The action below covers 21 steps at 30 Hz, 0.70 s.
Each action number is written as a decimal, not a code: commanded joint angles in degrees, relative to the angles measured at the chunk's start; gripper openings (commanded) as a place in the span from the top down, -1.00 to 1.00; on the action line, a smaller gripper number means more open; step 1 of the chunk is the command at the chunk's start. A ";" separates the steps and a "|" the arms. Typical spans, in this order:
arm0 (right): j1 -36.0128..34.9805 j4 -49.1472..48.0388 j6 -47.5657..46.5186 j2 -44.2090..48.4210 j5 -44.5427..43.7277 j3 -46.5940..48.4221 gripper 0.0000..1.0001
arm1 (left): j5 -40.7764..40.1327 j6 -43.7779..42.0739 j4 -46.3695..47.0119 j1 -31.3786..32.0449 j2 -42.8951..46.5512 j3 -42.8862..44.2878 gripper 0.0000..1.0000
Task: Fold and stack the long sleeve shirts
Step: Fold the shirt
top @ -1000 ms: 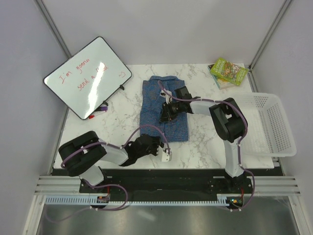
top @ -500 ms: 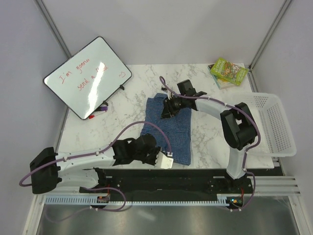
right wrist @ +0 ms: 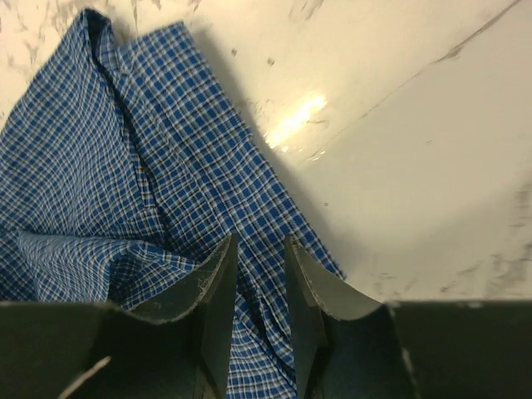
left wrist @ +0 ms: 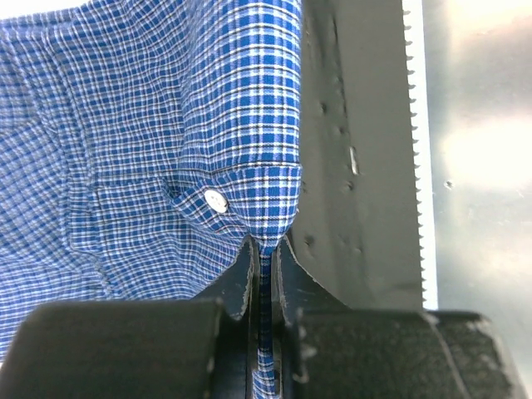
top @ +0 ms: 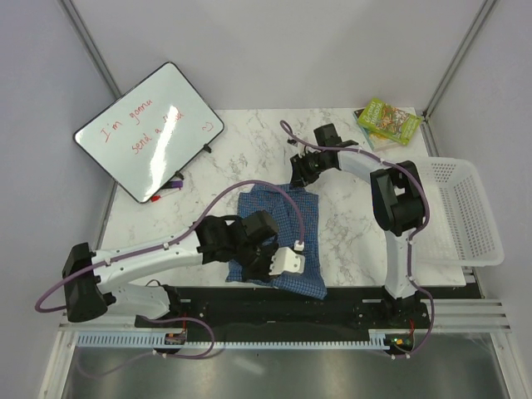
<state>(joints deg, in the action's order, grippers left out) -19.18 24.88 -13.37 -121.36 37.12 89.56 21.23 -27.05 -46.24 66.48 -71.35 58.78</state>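
The blue checked shirt point(top: 287, 229) lies bunched in the middle of the table, its near part hanging over the front edge. My left gripper point(top: 268, 254) is shut on a fold of it. In the left wrist view the cloth point(left wrist: 249, 125) runs straight down between the closed fingers point(left wrist: 237, 274), beside a button. My right gripper point(top: 297, 176) hovers at the shirt's far edge. In the right wrist view its jaws stand a little apart, with cloth point(right wrist: 166, 166) lying under and between the fingertips point(right wrist: 218, 274).
A whiteboard point(top: 150, 129) leans at the back left, with a marker point(top: 166, 189) by it. A green box point(top: 387, 121) sits at the back right. A white mesh basket point(top: 461, 212) stands at the right edge. The black front rail point(left wrist: 357, 150) runs beside the hanging cloth.
My left gripper has pulled the shirt toward the front edge, so its near part now hangs over. My right gripper has moved back and come to the far edge.
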 commanded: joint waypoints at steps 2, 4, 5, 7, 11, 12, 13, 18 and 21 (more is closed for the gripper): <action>-2.00 0.87 -2.98 -1.07 5.06 -1.93 0.28 | 4.78 -0.01 -3.42 -5.65 -3.52 4.93 0.97; -2.44 0.69 -3.60 -1.33 5.76 -2.11 0.29 | 5.57 -2.39 -3.42 -8.72 -5.19 6.69 0.97; -2.62 0.61 -3.77 -1.77 6.29 -1.85 0.31 | 6.27 -2.83 -3.33 -9.86 -6.68 7.30 0.97; -2.71 0.69 -3.69 -2.21 6.03 -1.41 0.35 | 8.20 -4.50 -3.24 -13.29 -8.18 9.76 0.97; -2.97 1.57 -5.09 -2.39 5.42 -2.01 0.42 | 8.47 -8.36 -2.54 -17.34 -11.52 14.07 0.97; -2.97 1.66 -5.35 -2.30 5.24 -2.28 0.42 | 8.12 -10.03 -2.11 -19.00 -12.75 15.47 0.96; -2.97 1.83 -5.96 -2.30 5.15 -2.28 0.43 | 7.77 -11.00 -1.06 -19.80 -13.54 16.09 0.96; -2.97 3.06 -7.46 -1.86 5.76 -2.46 0.45 | 8.03 -17.41 2.46 -26.47 -20.91 20.14 0.96; -2.97 3.77 -7.73 -1.86 6.47 -1.85 0.45 | 7.77 -21.01 9.48 -29.81 -23.65 18.91 0.96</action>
<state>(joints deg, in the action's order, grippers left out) -22.13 27.51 -18.96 -122.85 40.82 87.48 27.83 -39.59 -45.63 40.86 -91.55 76.88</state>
